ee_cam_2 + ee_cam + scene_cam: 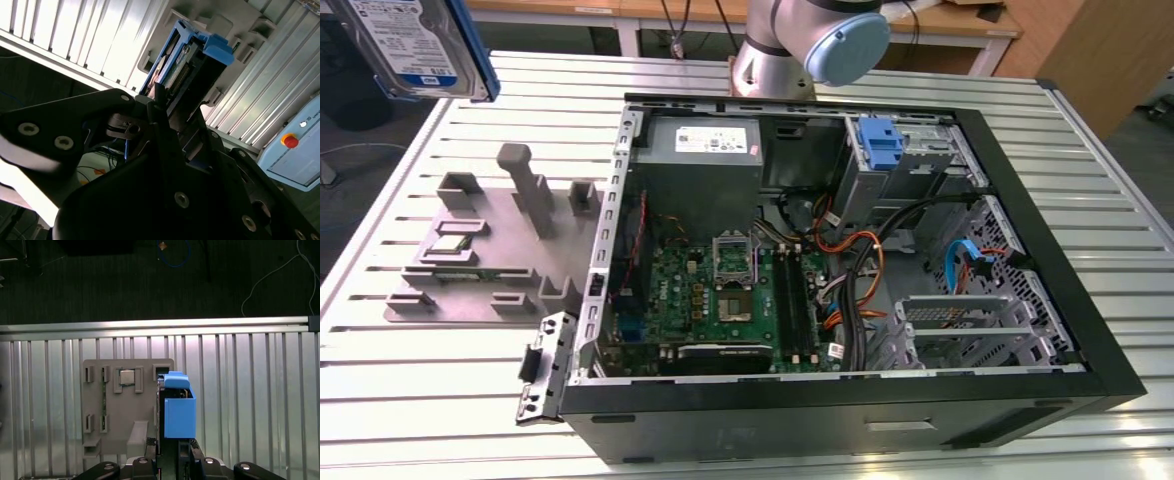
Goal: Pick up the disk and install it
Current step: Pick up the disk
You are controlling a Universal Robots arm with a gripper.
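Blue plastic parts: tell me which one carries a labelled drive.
The disk at the exterior view's upper left; the blue bracket inside the case holds no labelled drive.

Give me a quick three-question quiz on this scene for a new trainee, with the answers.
1. True or false: the disk lies on the grey fixture.
2. What holds the disk? A: the hand. B: a person. C: a drive bay.
3. Fill in: the case lies with its side ___, board showing.
Key: 1 false, it is up off the grey fixture; 2 A; 3 open.
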